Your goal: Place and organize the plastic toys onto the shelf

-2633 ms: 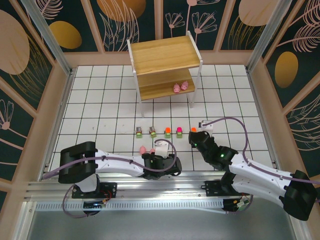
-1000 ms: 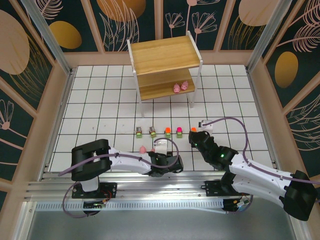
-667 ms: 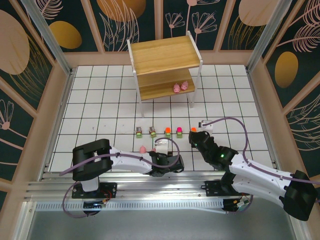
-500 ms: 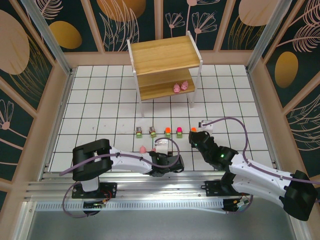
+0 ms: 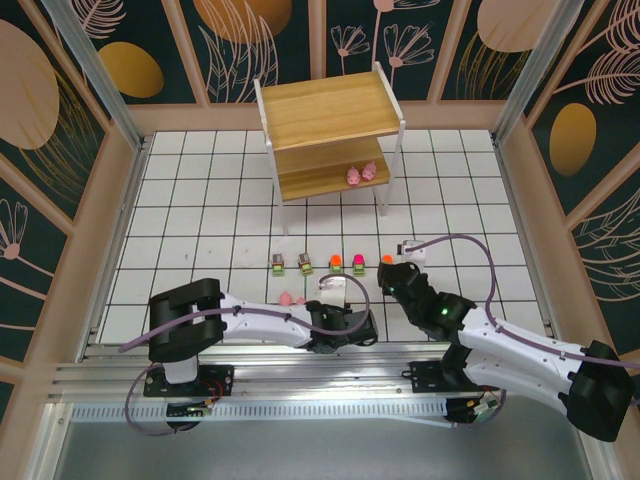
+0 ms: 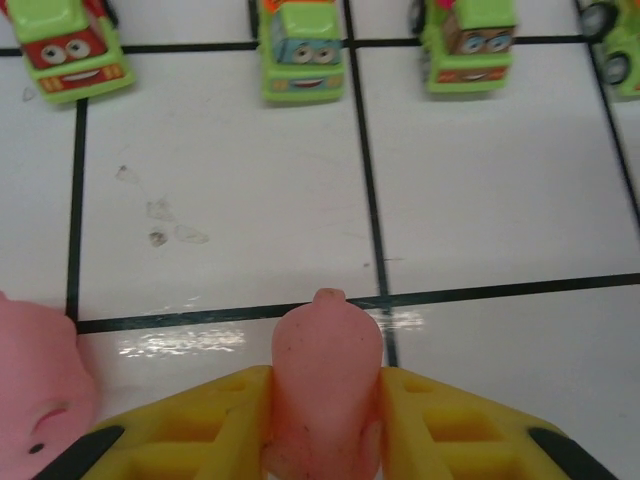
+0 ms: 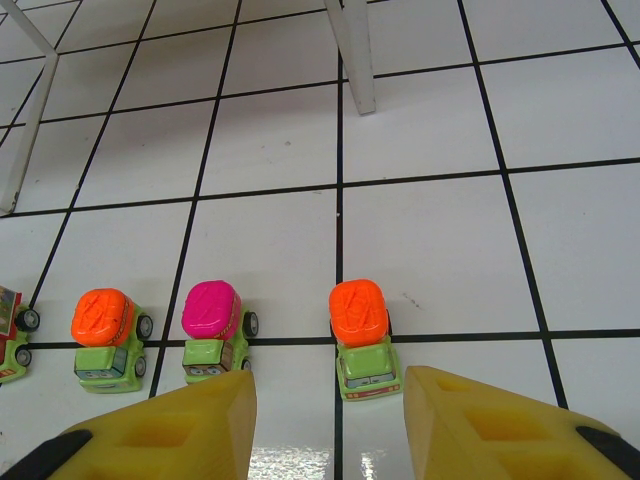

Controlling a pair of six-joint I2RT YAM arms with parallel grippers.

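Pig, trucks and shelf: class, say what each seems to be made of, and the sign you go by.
Pig: probably soft plastic or rubber; smooth matte pink, moulded in one piece.
Trucks: likely hard plastic; glossy bright colours, printed faces.
Shelf: boards look like light wood or veneer, grain showing; white frame, metal or painted wood, cannot tell.

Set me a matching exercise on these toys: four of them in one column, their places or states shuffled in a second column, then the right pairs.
1. pig at the centre of the left wrist view
2. pair of pigs
3. pink-topped vehicle
4. rightmost orange-topped vehicle

A. on the shelf, lower board
B. between orange-topped vehicles
C. on the table, just ahead of the open right gripper
D. clamped in the left gripper

Pairs: 1-D, 2-A, 3-B, 4-C
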